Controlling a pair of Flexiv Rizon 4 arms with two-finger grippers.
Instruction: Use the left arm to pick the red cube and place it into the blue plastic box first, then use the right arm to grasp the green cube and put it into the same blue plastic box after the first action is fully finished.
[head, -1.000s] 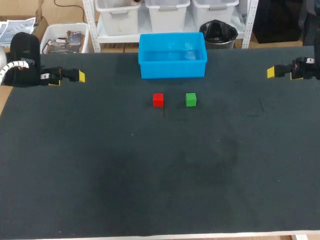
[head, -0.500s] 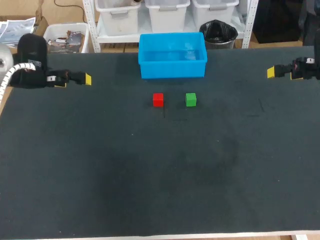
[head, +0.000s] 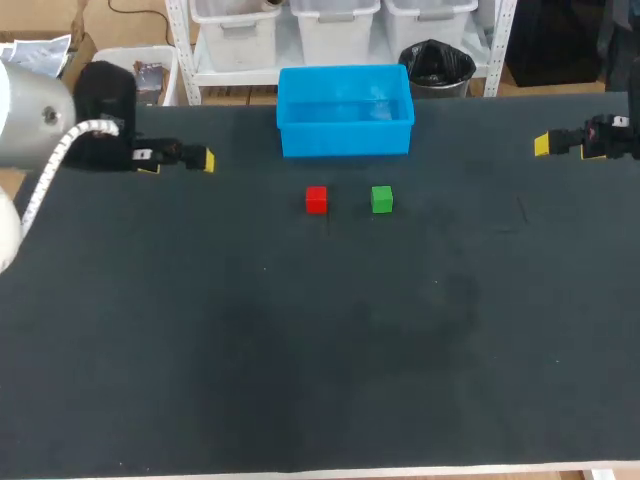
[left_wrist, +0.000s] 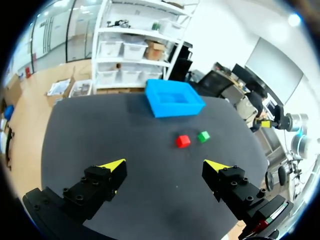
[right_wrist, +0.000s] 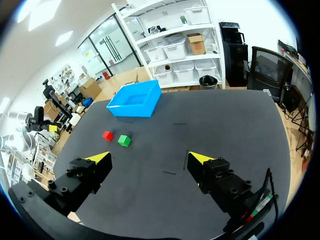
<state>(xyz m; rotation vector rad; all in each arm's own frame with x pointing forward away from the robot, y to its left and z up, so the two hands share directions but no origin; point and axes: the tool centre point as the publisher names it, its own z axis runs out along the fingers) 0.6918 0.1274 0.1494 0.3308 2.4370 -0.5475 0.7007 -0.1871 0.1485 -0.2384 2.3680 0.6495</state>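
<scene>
Lying before blue box (head: 345, 140), red cube (head: 316, 199), green cube (head: 381, 199); left fingers (left_wrist: 114, 166), right fingers (right_wrist: 99, 159) wide.

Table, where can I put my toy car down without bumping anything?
The whole near half of the table, from the cubes to the front edge, is bare. So are the strips between red cube and left arm, and green cube and right arm. It's crowded only just before the box, where both cubes sit.

Small gap between red cube (head: 316, 200) and green cube (head: 381, 199), blue plastic box (head: 345, 138) standing near behind both
</scene>
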